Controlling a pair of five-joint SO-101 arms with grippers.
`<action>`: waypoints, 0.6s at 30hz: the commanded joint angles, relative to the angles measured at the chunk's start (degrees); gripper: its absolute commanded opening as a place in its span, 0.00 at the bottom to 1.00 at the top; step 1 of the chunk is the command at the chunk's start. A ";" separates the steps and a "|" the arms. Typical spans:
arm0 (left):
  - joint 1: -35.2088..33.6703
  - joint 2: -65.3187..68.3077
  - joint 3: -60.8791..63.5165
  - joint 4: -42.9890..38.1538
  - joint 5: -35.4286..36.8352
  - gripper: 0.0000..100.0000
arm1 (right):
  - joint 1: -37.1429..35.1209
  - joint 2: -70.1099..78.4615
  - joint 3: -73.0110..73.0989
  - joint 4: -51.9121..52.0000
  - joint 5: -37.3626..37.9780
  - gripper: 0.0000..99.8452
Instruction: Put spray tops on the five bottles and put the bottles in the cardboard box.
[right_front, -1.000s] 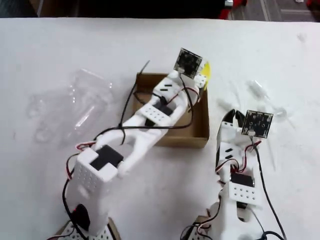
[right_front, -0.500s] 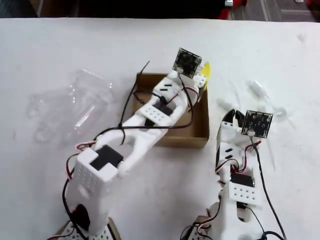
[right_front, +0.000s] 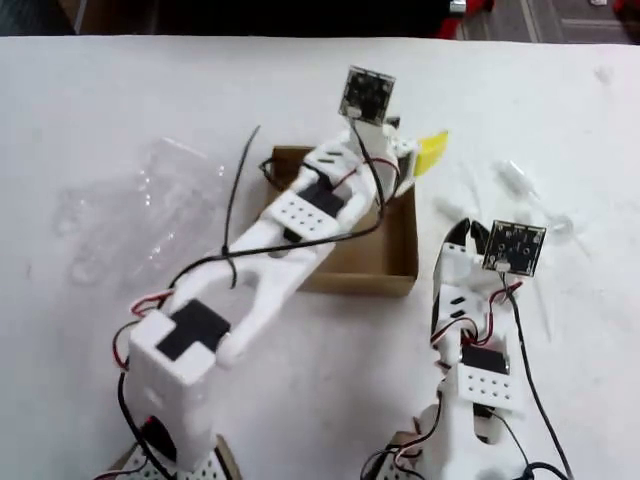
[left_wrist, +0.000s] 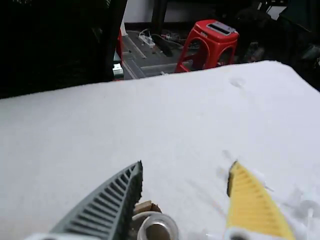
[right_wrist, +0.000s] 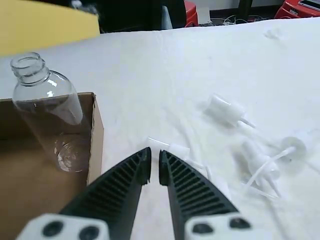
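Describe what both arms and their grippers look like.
The left arm and right arm are white shells with black servo blocks, small holes and loose black and red cables; each wrist carries a square black camera board. The left gripper has one grey ribbed finger, one yellow; the right gripper two black ribbed fingers.

— How is the left arm posed?
— The left arm (right_front: 285, 240) stretches out long and diagonal from its base. The left gripper (left_wrist: 186, 167) has its jaws spread wide, one grey, one yellow.
— And the right?
— The right arm (right_front: 470, 350) is folded close to its base. The right gripper (right_wrist: 154, 154) points forward, jaws almost together with only a slit between them.
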 joint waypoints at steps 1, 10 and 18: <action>-1.10 -11.65 -3.16 5.54 0.97 0.25 | -0.66 0.22 -2.55 -1.36 0.00 0.02; -4.53 -37.14 -3.60 31.65 0.62 0.26 | -0.75 0.22 -2.55 -1.36 0.09 0.02; -20.09 -48.48 -3.16 57.05 -3.43 0.25 | -0.75 0.22 -2.55 -1.19 0.09 0.02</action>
